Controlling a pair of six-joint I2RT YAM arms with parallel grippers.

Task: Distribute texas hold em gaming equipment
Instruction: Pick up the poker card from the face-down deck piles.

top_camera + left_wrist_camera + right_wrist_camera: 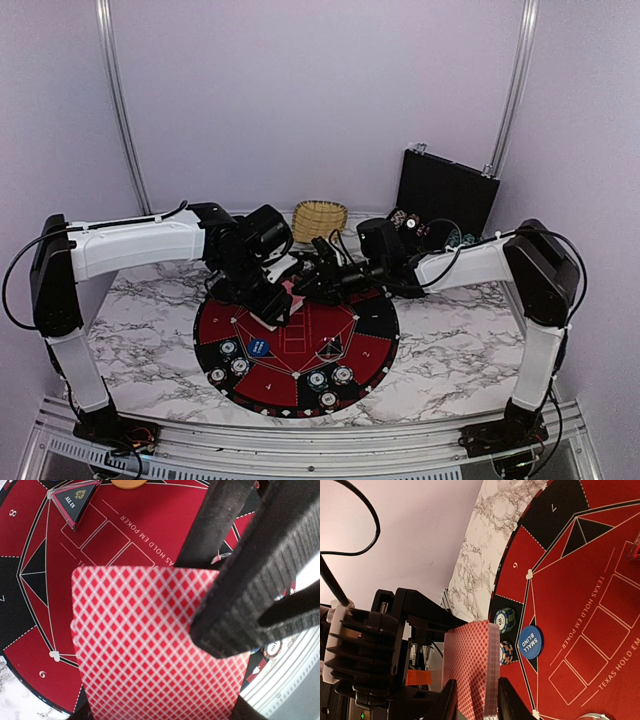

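The marbled bench is carrying everything. The two white arms are reaching in from either side and meeting over the middle. Under them the big round black-and-red mat is lying flat on the bench, taking up most of its centre. A black case is leaning against the back wall on the right, and a wicker basket is sitting near the wall behind the mat.

The deck of red-backed cards is hanging in the air above the far half of the mat, between the two arms. The left hand is clamping it, with one finger lying across the patterned back and the other passing underneath. The right hand is coming at the same deck from the other side. Its two fingers are standing close on either side of the deck's edge, with only a narrow gap. I cannot tell whether they are pressing on it.

A clear triangular marker reading ALL IN is resting on the mat, with an orange disc just beyond it. A blue disc marked SMALL BLIND is lying on the mat's left side. Beside it, blue-and-green chips and orange-and-dark-blue chips are sitting in short stacks, and more are showing along the near rim.
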